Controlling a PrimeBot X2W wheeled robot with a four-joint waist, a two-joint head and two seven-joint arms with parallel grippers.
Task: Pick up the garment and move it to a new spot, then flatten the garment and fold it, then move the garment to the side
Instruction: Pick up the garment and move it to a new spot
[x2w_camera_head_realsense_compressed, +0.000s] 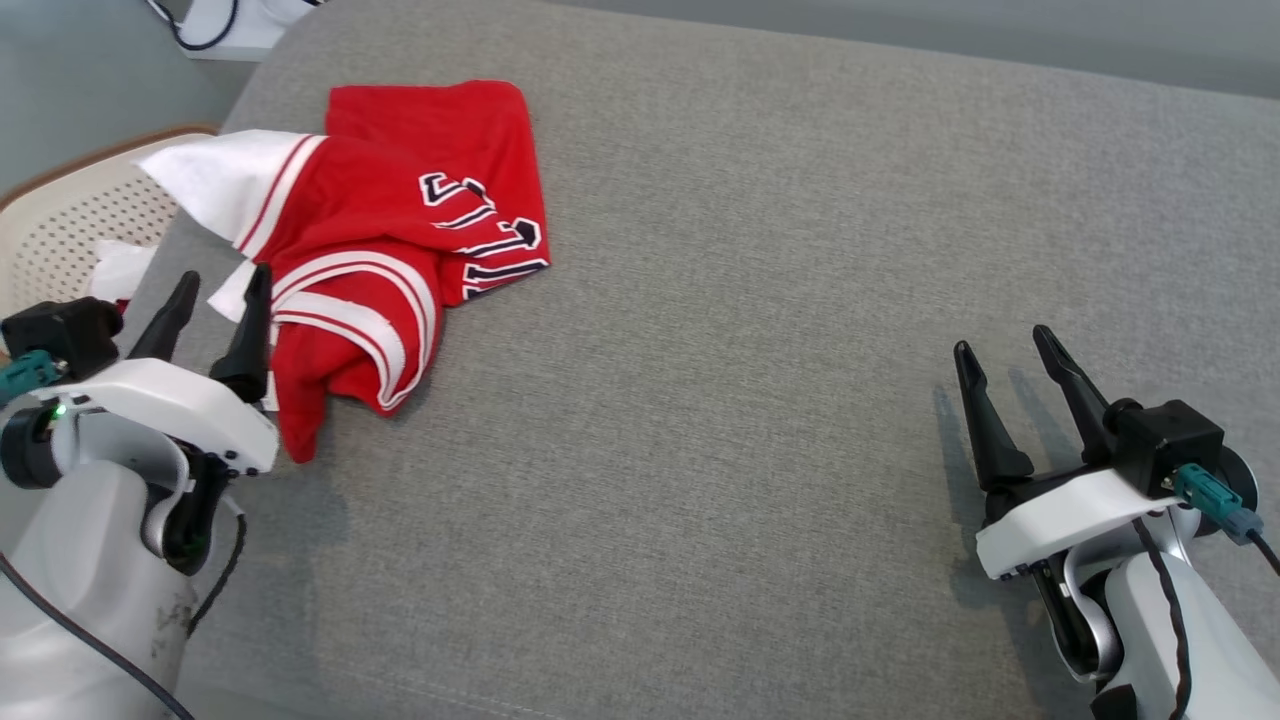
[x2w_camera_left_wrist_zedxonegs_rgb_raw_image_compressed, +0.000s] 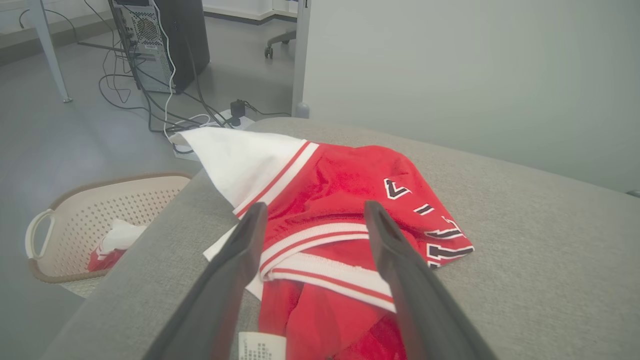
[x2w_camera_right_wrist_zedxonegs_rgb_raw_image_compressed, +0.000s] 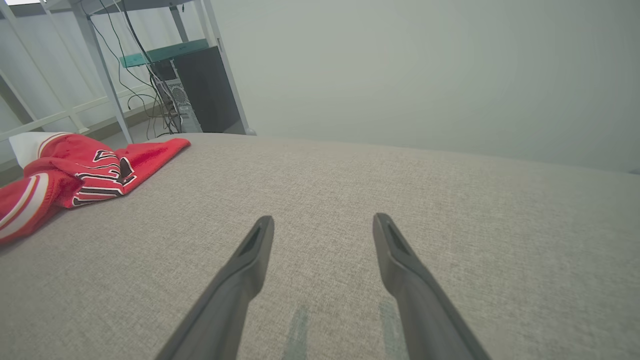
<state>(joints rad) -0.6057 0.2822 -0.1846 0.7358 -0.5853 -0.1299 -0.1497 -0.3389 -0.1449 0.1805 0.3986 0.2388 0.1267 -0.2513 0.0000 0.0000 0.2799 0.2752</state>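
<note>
Two sets of jaws spread wide, empty. My left gripper (x2w_camera_head_realsense_compressed: 226, 272) hangs at the near hem of the garment (x2w_camera_head_realsense_compressed: 400, 220), bunched on the left edge of the cushion (x2w_camera_head_realsense_compressed: 750, 300), white flap jutting over the basket (x2w_camera_head_realsense_compressed: 70, 230). Risk, I judge: pinching one loose layer drags the heap overboard. My right gripper (x2w_camera_head_realsense_compressed: 1002, 338) sits well apart.

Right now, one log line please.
garment: crumpled on grey cushion | left gripper: open, at garment's edge | right gripper: open, far from it

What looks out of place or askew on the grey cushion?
The red garment lies crumpled, not flat, at the left edge of the cushion; its white section overhangs that edge toward the basket. The left gripper and right gripper are open, holding nothing.
</note>
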